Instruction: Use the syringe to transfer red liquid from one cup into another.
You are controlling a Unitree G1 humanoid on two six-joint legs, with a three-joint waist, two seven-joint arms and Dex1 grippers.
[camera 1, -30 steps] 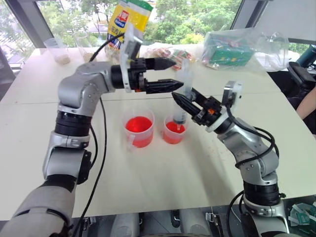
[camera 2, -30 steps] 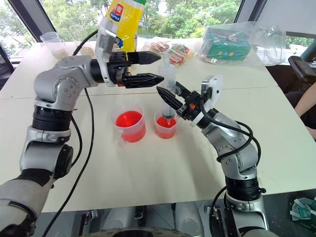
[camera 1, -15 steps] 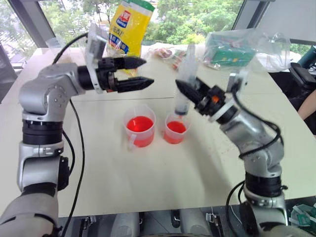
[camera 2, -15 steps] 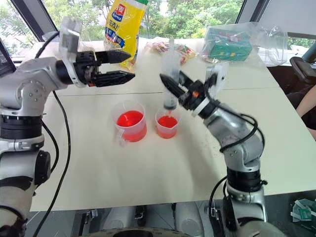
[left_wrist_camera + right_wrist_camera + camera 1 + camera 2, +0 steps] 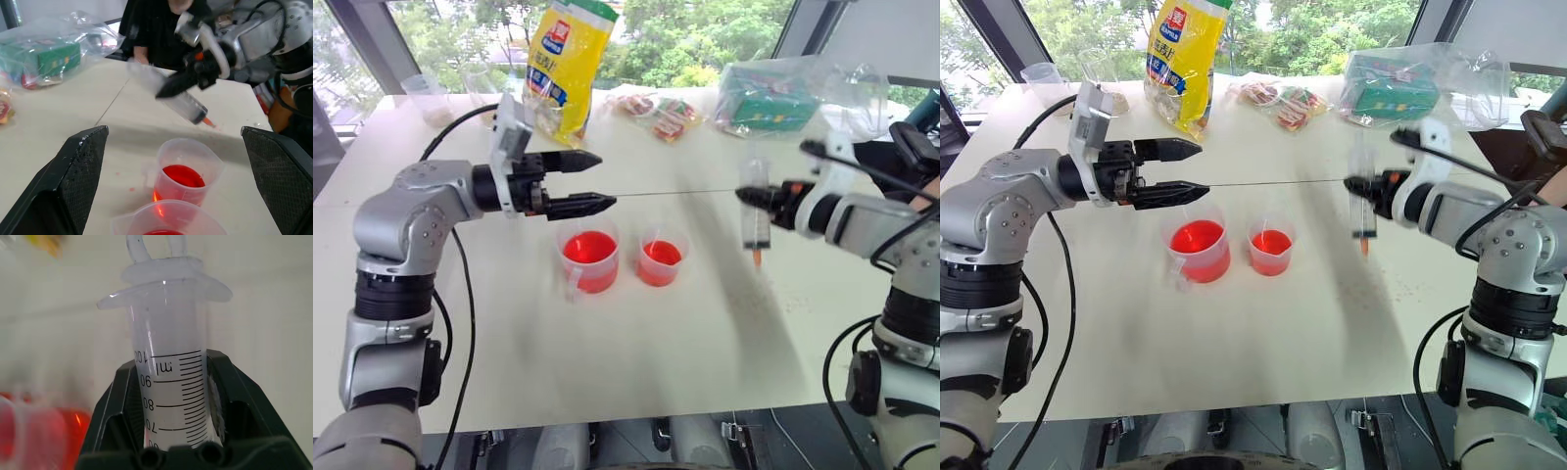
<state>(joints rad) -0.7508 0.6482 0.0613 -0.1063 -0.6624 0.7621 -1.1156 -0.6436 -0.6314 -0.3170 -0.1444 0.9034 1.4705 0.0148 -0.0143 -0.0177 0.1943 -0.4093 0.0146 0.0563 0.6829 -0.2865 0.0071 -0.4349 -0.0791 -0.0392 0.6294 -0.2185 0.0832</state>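
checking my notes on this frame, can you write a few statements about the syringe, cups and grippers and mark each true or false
1. The right gripper is shut on the syringe. True.
2. The syringe tip sits inside the small cup. False: the syringe hangs over bare table, off to the right of both cups.
3. The left gripper is open and holds nothing. True.
4. The handled cup is empty. False: it holds red liquid, as does the small cup.
5. The syringe lies flat on the table. False: it is held roughly upright, tip down.
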